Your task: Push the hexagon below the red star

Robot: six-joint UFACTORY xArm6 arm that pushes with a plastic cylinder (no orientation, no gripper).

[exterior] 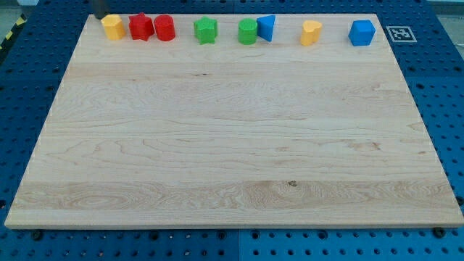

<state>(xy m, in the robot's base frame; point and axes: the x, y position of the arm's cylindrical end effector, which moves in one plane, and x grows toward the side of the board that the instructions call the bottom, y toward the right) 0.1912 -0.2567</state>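
A yellow hexagon block (112,26) sits at the top left corner of the wooden board (232,145). A red star block (140,27) stands just to its right, close to it or touching. The dark rod comes in at the view's top left; my tip (101,16) is just above and left of the yellow hexagon, and I cannot tell if it touches.
Along the board's top edge, left to right: a red cylinder (164,27), a green star (206,30), a green cylinder (248,31), a blue triangle (267,27), a yellow block (311,32) and a blue cube (361,32). A black-and-white marker (401,33) lies off the top right corner.
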